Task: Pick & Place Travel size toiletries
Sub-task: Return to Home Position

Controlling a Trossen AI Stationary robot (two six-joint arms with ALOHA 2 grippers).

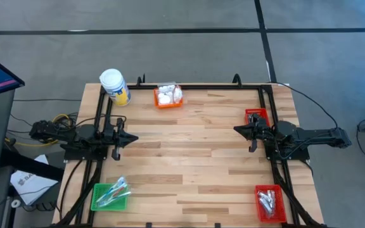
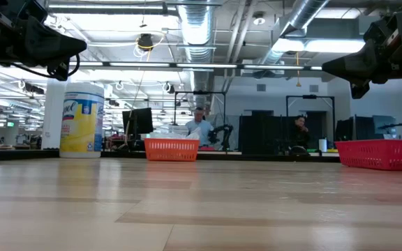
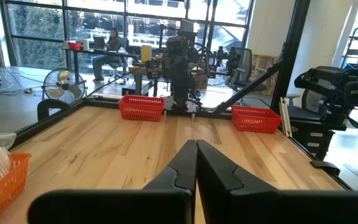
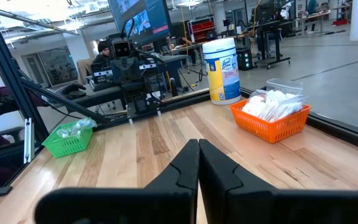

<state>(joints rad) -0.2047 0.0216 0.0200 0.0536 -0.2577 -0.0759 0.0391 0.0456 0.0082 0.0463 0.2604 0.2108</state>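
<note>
White clear-wrapped packets [image 1: 168, 94] fill an orange basket [image 1: 168, 103] at the table's far edge, also seen in the right wrist view [image 4: 272, 104]. Silvery sachets [image 1: 267, 201] lie in a red basket [image 1: 270, 204] at the near right corner. Clear-wrapped sticks [image 1: 114, 192] lie in a green basket [image 1: 109, 197] at the near left. My left gripper [image 1: 134, 137] is shut and held level above the table's left side; its fingers [image 3: 196, 163] hold nothing. My right gripper [image 1: 237, 130] is shut and level at the right side; its fingers [image 4: 198, 163] hold nothing.
A white-lidded jar with a yellow label [image 1: 115, 87] stands at the far left corner. A second red basket [image 1: 256, 116] sits by the right arm. A black frame [image 1: 189, 87] borders the wooden table [image 1: 189, 158]. People sit at desks in the room beyond.
</note>
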